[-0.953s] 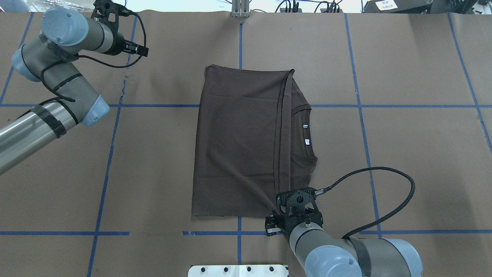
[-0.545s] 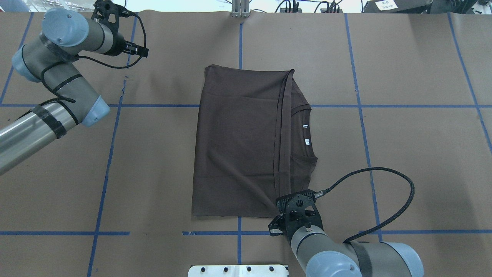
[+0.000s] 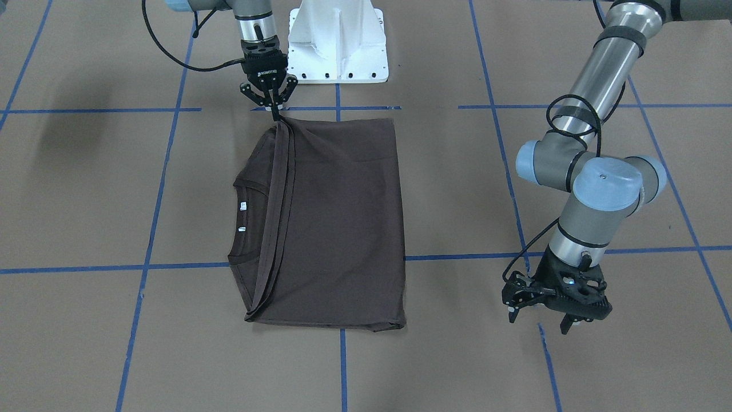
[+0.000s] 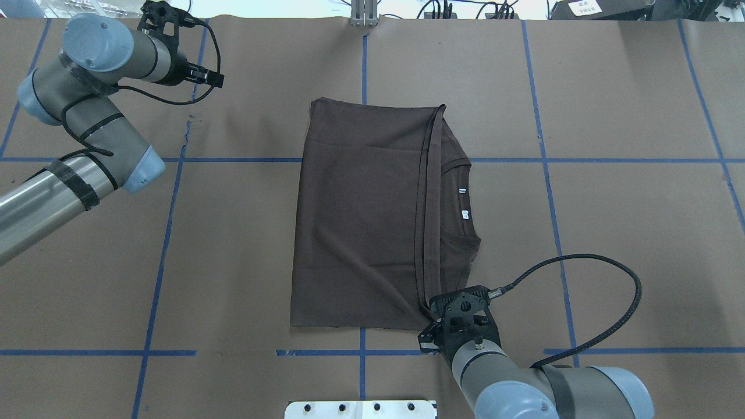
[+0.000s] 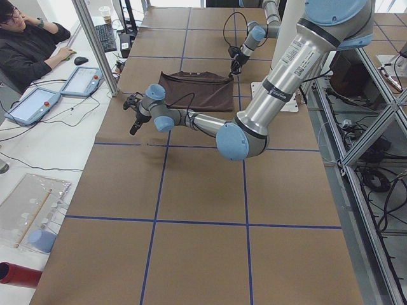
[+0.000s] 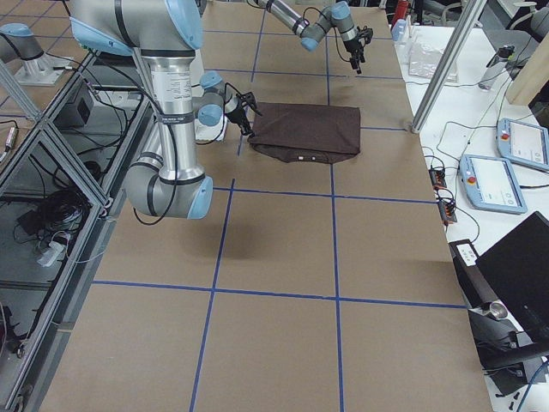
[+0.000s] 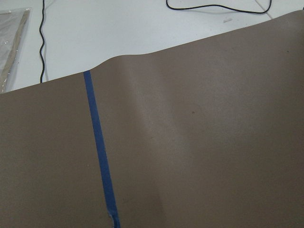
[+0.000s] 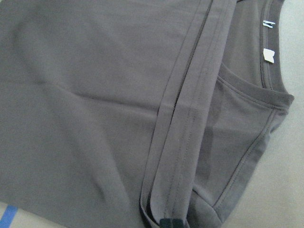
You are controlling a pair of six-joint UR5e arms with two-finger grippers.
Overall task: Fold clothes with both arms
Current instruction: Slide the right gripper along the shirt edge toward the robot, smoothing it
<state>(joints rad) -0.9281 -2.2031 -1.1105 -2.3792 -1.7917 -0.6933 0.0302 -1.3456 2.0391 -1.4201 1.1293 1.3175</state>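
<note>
Gripping point: the right gripper (image 3: 278,113), just in front of the white base (image 3: 337,46), has its fingers drawn together on the nearest corner of the T-shirt (image 3: 343,217). That is where the folded-over hem band (image 8: 190,137) ends.
Doing it well: the pinch should probably take every layer at that corner. A low lift, carried straight across, would keep the hem band from twisting. Only this one corner is held, so the far corner may lag unless the other arm takes it.
Shirt: it lies flat on the table (image 4: 611,233) near the middle, folded to a rectangle. The collar (image 8: 251,90) and white tags (image 8: 269,55) show on the robot's right side.
Near edge: the shirt's closest side lies just beside a blue tape line (image 4: 326,352), with the base not far behind it, so there is little room to pull toward the robot.
Open room: bare brown paper lies wide on both sides of the shirt and beyond its far side.
Left gripper: the left gripper (image 3: 537,324) hangs over the paper's far left, well apart from the shirt. Its fingers are spread and hold nothing.
</note>
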